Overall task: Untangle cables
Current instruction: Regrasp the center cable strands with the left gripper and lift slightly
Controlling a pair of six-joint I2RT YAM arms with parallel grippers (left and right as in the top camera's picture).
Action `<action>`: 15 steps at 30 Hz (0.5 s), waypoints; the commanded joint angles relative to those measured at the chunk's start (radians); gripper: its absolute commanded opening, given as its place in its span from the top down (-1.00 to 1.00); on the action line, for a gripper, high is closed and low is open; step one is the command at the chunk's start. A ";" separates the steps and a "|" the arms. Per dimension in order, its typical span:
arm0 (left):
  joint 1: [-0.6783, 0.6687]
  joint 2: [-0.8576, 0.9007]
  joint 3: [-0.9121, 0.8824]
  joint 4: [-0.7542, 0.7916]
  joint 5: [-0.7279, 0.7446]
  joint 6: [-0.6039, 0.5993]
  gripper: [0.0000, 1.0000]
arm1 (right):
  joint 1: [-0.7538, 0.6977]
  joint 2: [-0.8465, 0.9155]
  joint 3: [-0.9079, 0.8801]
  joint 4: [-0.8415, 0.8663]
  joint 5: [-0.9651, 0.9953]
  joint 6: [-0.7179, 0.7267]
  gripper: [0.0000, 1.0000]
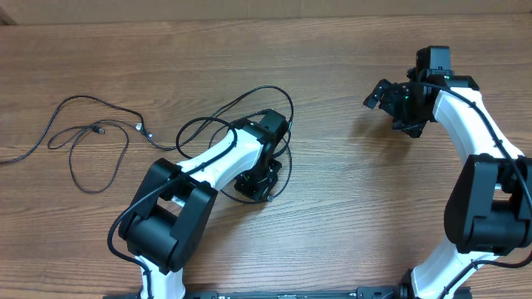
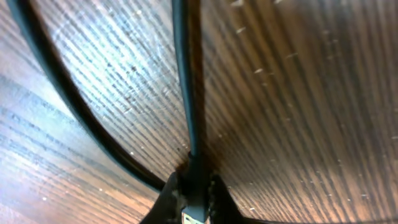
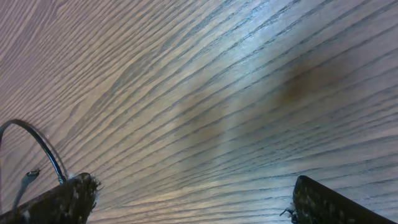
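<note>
You are clamping a cable (image 2: 185, 74) in the left gripper (image 2: 194, 186); the right gripper (image 3: 193, 196) is gaping empty; untangling is just starting.

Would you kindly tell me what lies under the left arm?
Black cable loops run beneath it; the left gripper pinches one strand. How they cross under the arm is hidden.

overhead: straight down, far, whole table (image 1: 332, 232)
left wrist: very near cable (image 2: 185, 74)
right wrist: near, same table
</note>
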 commanded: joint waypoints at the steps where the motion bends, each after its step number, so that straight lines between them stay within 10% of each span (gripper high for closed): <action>1: -0.011 0.064 -0.059 0.019 -0.038 0.020 0.92 | 0.001 -0.025 0.016 0.002 0.003 0.000 -1.00; 15: 0.111 0.062 0.103 -0.358 -0.045 0.152 0.92 | 0.001 -0.025 0.016 0.002 0.003 0.000 -1.00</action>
